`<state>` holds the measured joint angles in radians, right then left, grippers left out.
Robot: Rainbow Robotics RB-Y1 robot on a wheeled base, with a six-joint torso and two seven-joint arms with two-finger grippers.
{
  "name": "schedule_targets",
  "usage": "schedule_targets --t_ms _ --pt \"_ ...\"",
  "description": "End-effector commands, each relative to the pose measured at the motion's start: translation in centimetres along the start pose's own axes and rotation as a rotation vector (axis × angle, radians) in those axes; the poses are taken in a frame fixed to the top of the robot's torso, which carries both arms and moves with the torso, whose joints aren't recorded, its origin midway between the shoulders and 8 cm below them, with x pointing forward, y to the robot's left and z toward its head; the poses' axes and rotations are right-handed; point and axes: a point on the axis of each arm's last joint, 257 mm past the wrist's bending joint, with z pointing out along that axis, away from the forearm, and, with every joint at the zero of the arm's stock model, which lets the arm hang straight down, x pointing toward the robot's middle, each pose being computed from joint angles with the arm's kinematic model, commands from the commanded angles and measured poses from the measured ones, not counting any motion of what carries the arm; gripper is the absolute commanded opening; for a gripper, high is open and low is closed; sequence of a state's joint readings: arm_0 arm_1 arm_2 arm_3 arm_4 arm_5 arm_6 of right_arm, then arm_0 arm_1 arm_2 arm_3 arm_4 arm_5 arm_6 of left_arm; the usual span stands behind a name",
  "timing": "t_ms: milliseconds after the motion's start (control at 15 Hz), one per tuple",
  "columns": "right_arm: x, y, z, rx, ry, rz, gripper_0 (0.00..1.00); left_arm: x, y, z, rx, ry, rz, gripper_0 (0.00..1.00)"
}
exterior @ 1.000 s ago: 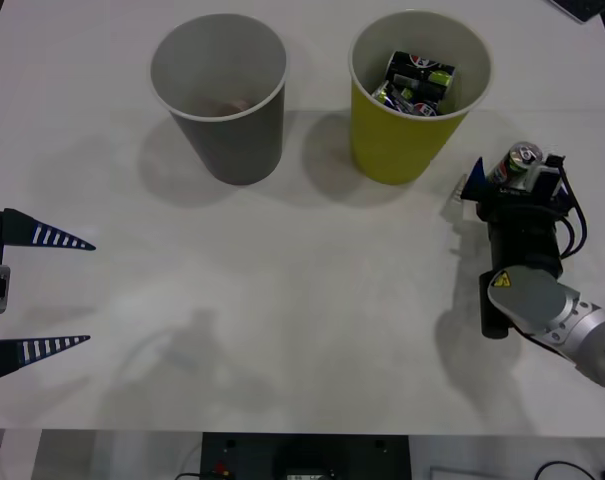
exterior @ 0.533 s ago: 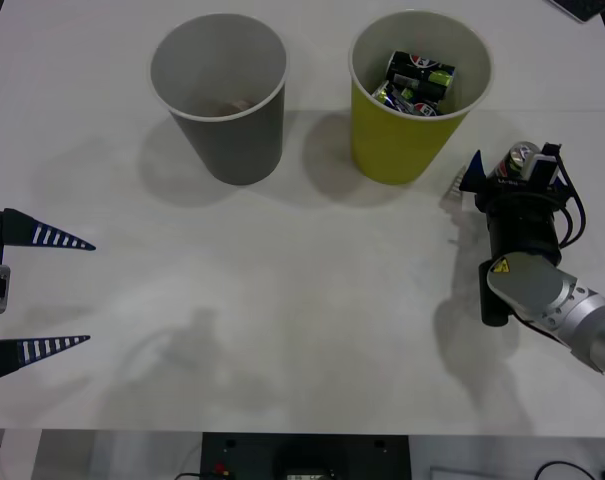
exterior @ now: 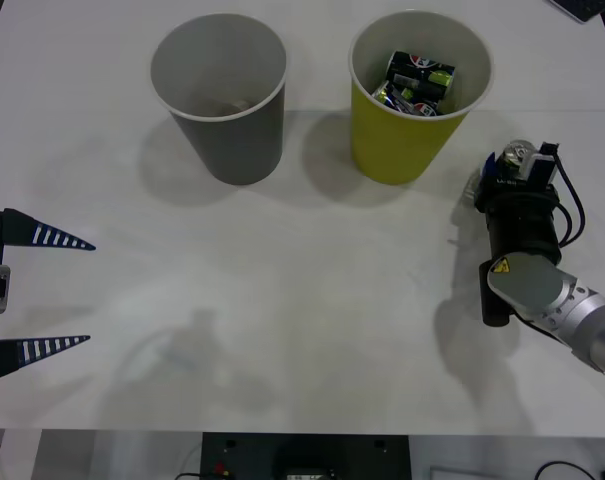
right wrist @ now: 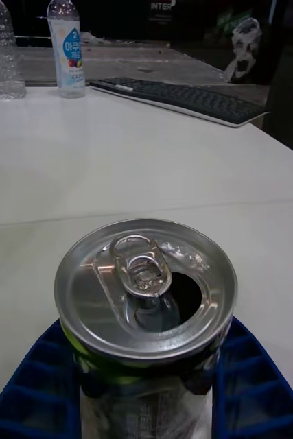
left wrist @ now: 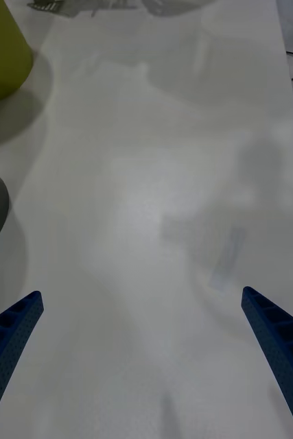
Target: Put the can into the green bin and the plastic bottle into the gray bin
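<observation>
Can (right wrist: 146, 302) upright between the closed blue fingers of right gripper (exterior: 517, 165), silver top up. Green bin (exterior: 407, 140) stands just to the robot's left and ahead (cans already inside). Left gripper (exterior: 42, 290) idle, spread wide, far off.

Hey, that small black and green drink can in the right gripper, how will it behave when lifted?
The small black-and-green drink can is opened, its mouth dark, so probably near empty and light. Thin metal may dent if the right gripper, whose blue ribbed fingers flank it, squeezes hard. Its smooth wall might slip; released sideways, it would likely roll.
</observation>
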<state>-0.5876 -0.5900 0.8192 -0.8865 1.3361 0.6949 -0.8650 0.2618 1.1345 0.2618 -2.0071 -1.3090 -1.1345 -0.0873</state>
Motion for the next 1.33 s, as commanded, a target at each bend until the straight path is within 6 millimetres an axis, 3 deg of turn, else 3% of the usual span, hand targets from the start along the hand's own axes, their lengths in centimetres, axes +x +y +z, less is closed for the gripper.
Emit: schedule_targets --t_ms 67,400,800,1067,1333 --pt "0.0 0.2 0.0 -0.006 -0.002 -0.009 0.00 0.0 0.0 0.0 0.000 0.000 0.000 1.00" --pt "-0.8 0.1 0.1 -0.025 -0.025 -0.065 0.00 0.0 0.0 0.0 0.000 0.000 0.000 1.00" --pt "-1.4 1.2 -0.5 -0.163 0.017 -0.125 0.00 0.0 0.0 0.0 0.000 0.000 0.000 1.00" --pt "-2.1 0.9 -1.7 -0.287 0.070 -0.209 0.00 0.0 0.0 0.0 0.000 0.000 0.000 1.00" --pt "-2.4 -0.1 -4.2 -0.423 0.155 -0.345 0.00 0.0 0.0 0.0 0.000 0.000 0.000 1.00"
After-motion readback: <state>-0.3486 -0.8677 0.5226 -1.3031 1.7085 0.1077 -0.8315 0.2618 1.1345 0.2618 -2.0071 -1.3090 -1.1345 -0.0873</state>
